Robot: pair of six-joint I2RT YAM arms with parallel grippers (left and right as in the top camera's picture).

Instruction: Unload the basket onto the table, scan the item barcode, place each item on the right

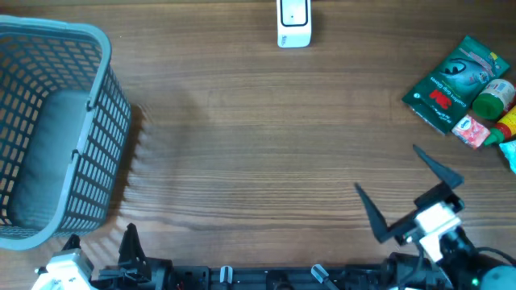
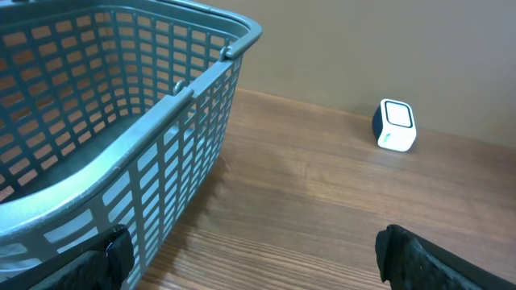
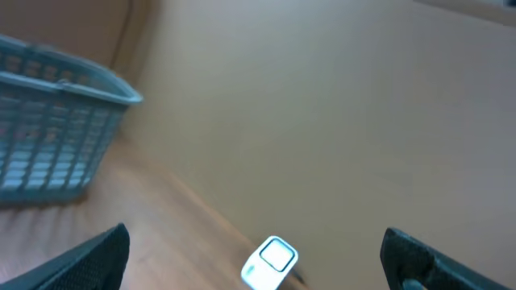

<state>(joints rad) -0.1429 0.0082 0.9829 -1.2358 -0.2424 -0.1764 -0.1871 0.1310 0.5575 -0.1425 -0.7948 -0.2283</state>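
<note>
On the table (image 1: 258,137), a grey basket (image 1: 109,153) fills the left edge, both arms crouch at the near edge with left tool (image 2: 251,239) and right tool (image 1: 386,167) spread wide and empty, a green packet (image 1: 455,72) lies by the far right corner, and a white scanner (image 1: 293,22) stands mid far edge.

White scanner (image 1: 293,22) stands at the far edge; green packet (image 1: 457,72) lies far right.
</note>
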